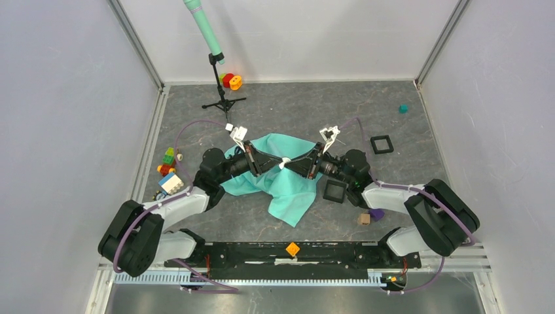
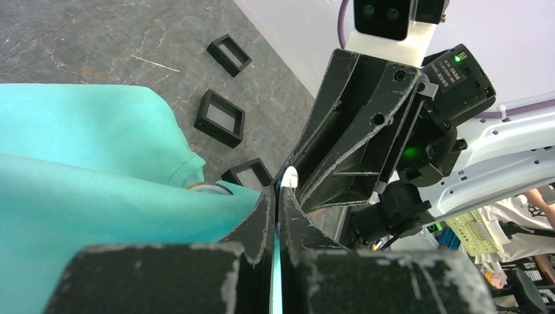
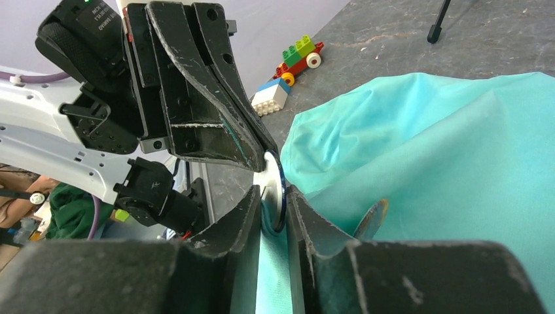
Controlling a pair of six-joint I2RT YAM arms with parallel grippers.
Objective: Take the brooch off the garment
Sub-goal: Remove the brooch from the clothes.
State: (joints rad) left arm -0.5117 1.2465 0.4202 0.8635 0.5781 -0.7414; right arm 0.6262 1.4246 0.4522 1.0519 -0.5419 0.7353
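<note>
The garment [image 1: 288,196] lies crumpled in the middle of the table [image 1: 275,111], between the two arms. One corner trails towards the near side. The brooch [image 3: 271,167] is held in the air above the garment. It is a round disc with a white face and a dark blue rim, seen edge-on, so any design on it cannot be made out.

The right gripper [image 3: 273,194] is opening around the brooch, one finger on each side. The left gripper [image 2: 277,195] meets it tip to tip from the left. Its fingers are pressed together on the brooch, with a sliver of turquoise cloth showing in the slit between them.

A thin curved metallic edge [image 3: 370,219] pokes from the cloth just right of the brooch; most of it is buried and I cannot tell what it is.

Each wrist view shows a sticker on the other arm's motor housing, with print too small to read.

Three black square frames [image 2: 219,118] lie on the table to the right of the garment. The grey tabletop shows through two of them, and the third is partly hidden behind the fingers.

On the left are toy bricks [image 1: 169,171], including a small wheeled brick car [image 3: 298,53]. At the far side stands a tripod [image 1: 221,98] holding a mint-green rod that is cut off at the top, with red and orange rings [image 1: 231,81] beside it.
</note>
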